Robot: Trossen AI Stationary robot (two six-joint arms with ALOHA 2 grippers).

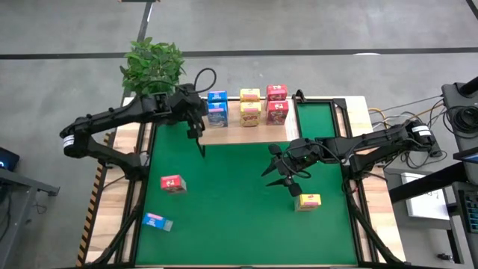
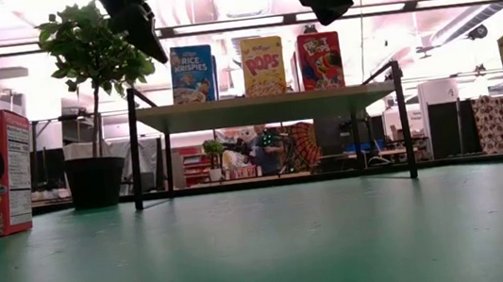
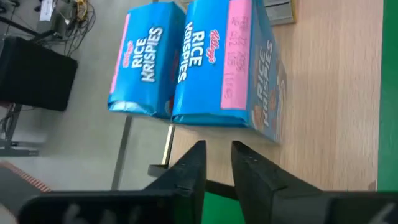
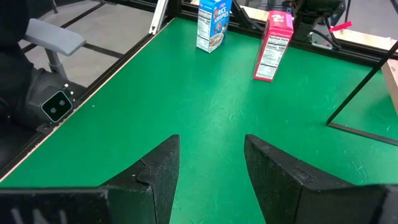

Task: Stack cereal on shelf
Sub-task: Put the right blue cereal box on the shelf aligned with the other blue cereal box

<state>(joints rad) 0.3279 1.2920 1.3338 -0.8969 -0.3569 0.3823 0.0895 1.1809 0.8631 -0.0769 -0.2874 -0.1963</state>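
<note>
The shelf (image 1: 239, 133) stands at the table's far side, carrying two blue cereal boxes (image 3: 205, 62), two yellow ones (image 1: 249, 104) and two red ones (image 1: 276, 103), each on its base. My left gripper (image 3: 217, 162) hovers just short of the shelf's left end, aimed down at the blue boxes. A narrow gap shows between its fingers, with nothing in it. My right gripper (image 4: 208, 162) hangs open above the green mat (image 4: 205, 99). A yellow box (image 1: 308, 201) stands near it. A red box (image 1: 172, 184) and a blue box (image 1: 157, 222) stand on the mat's left side.
A potted plant (image 1: 153, 66) stands at the far left corner beside the shelf. The shelf's thin black legs (image 2: 134, 150) rest on the mat. Pale wood strips (image 1: 123, 194) border the mat left and right. Cables lie off the table's far right.
</note>
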